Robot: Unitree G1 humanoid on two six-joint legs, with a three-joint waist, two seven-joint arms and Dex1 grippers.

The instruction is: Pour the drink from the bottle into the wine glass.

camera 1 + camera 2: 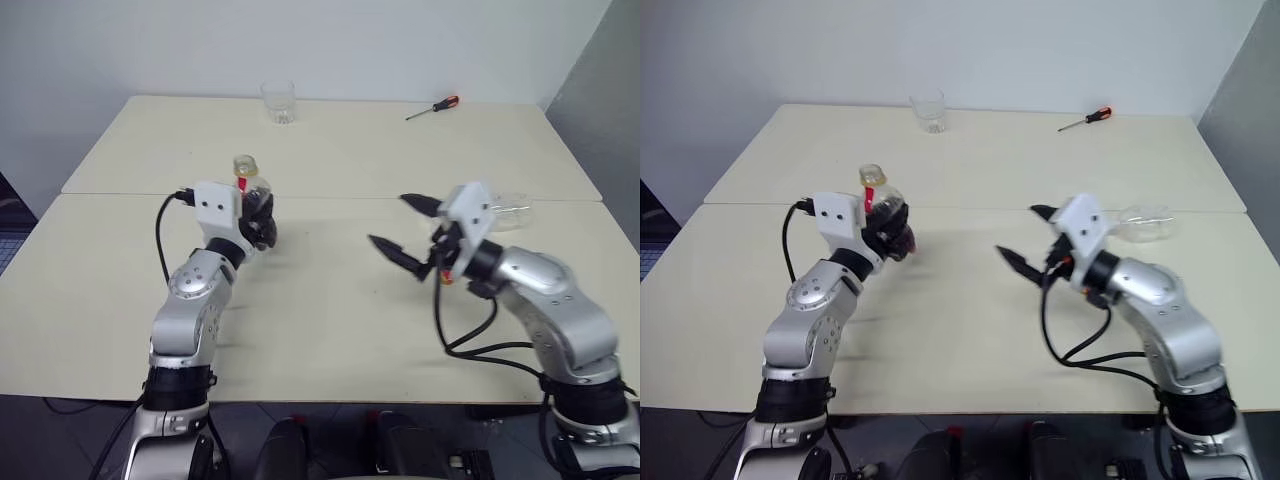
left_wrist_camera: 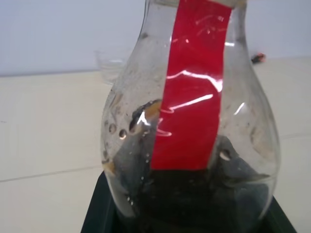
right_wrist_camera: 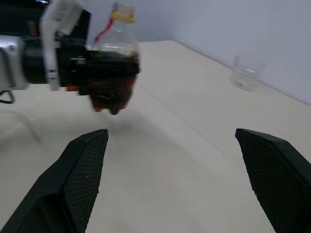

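The left gripper (image 1: 258, 222), left of centre in the head views, was clamped around the body of the bottle (image 1: 246, 185), holding it upright above the table (image 1: 330, 300) with no cap on its yellowish neck; its red label strip (image 2: 192, 92) carried no writing that could be read, and the dark drink (image 3: 112, 85) filled its lower part. The right gripper (image 1: 405, 232), right of centre, had its two black fingers spread wide with nothing between them. The wine glass (image 1: 508, 210) lay on its side at the right behind that arm, while a short tumbler (image 1: 279, 101) and a red-handled screwdriver (image 1: 433, 108) sat near the upper edge.
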